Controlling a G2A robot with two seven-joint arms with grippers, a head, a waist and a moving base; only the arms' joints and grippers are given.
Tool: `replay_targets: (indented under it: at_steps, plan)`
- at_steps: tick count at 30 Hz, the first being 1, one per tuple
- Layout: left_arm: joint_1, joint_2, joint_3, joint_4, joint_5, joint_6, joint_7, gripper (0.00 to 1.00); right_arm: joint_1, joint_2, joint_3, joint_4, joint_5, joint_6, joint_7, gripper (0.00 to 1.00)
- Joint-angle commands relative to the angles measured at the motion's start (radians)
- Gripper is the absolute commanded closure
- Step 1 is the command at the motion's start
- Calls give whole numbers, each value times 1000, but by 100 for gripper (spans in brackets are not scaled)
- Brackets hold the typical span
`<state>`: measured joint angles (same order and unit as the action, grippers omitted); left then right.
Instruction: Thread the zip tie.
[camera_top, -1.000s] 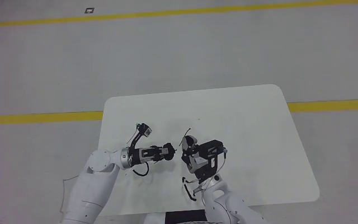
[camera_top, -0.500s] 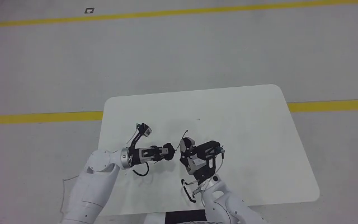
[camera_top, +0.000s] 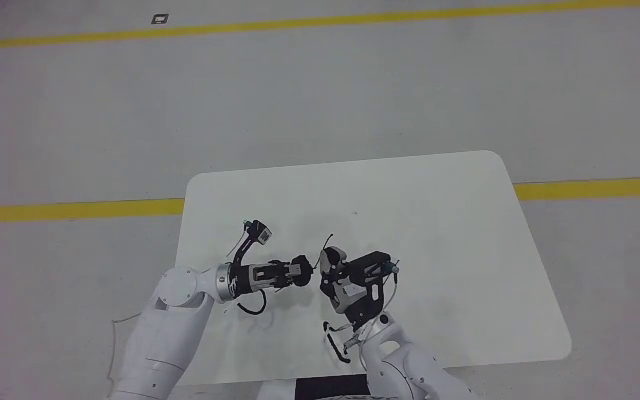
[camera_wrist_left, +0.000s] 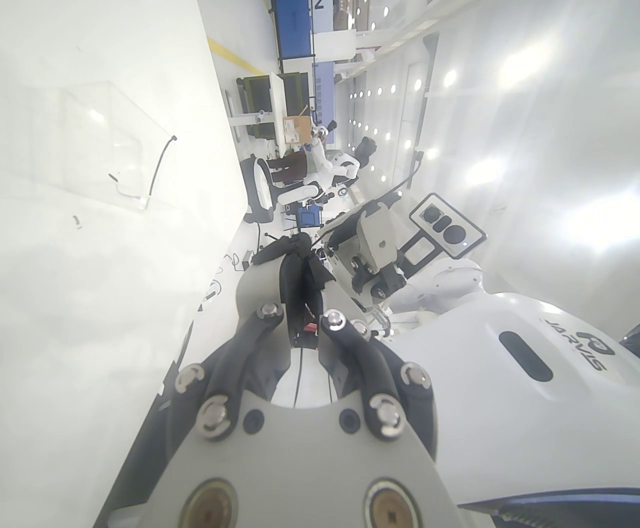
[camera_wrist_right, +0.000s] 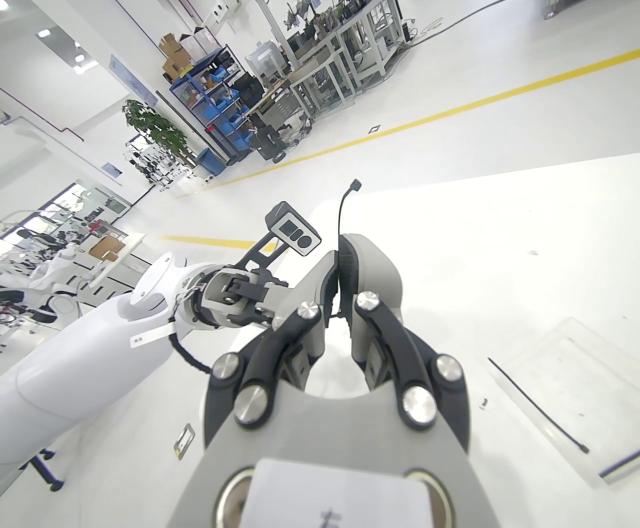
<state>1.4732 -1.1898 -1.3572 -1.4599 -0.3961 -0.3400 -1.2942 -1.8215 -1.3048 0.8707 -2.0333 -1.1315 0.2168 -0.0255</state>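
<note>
Zip tie (camera_wrist_right: 342, 212) looks light, thin and springy. My right hand (camera_wrist_right: 340, 260) pinches its strap mid-frame, head free above, and my left hand (camera_wrist_left: 299, 265) sits closed just beside.

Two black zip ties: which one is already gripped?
The thin black plastic zip tie standing up from the right gripper's shut jaws; the other black zip tie lies loose in the clear tray.

The white rounded table (camera_top: 450, 200) offers open passage over its far half and right side. Over the middle of the table, the left gripper (camera_wrist_left: 299, 265) and right gripper (camera_wrist_right: 340, 272) stand almost tip to tip, with only a narrow gap between them. A thin black zip tie (camera_wrist_right: 342, 210) projects from the right gripper's closed fingers (camera_wrist_right: 375, 270). A clear plastic tray (camera_wrist_right: 550, 350) lies low beside that gripper.
</note>
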Motion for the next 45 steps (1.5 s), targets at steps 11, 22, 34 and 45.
replay_targets:
  at_steps: [11, 22, 34, 45]
  plan:
    - [0, 0, 0, 0, 0, 0, 0, 100, -1, 0, -1, 8, -8, -3, 6, 100]
    - [0, 0, 0, 0, 0, 0, 0, 100, 0, -3, -1, 10, 19, -2, -5, 100]
    - [0, 0, 0, 0, 0, 0, 0, 100, 5, -7, -5, 21, 64, -6, -3, 100]
    - [0, 0, 0, 0, 0, 0, 0, 100, 10, -11, -10, 27, 54, 24, 6, 100]
